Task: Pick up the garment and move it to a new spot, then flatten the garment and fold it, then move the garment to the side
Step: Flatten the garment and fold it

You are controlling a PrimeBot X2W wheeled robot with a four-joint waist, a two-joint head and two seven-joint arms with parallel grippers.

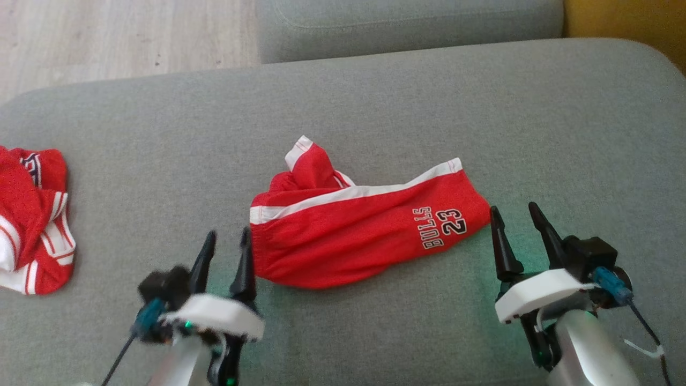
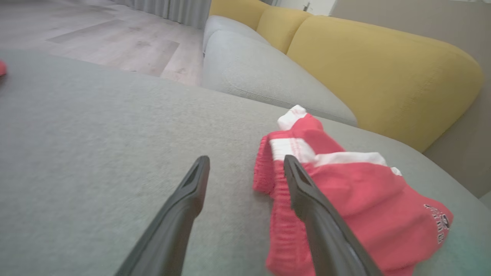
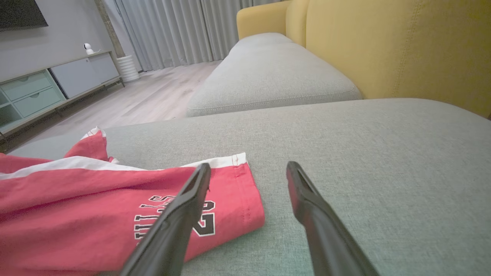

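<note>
Flatten step, I'd say: your crumpled red-and-white fabric basketball shorts (image 1: pixel 364 230) lie mid grey sofa cushion (image 1: pixel 375 107) between left gripper (image 1: pixel 228 234) and right gripper (image 1: pixel 512 206), both splayed and empty; next, pinch waistband (image 1: pixel 260 246) and hem (image 1: pixel 471 193) and pull taut.

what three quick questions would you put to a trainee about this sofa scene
1. True or false: the left gripper is shut on the red shorts.
2. Which number is printed on the shorts? A) 32 B) 23 C) 45
3. Which gripper sits by the end of the shorts that bears the BULLS print?

Key
1. False: its jaws stand open.
2. B
3. The right gripper, also open.
</note>
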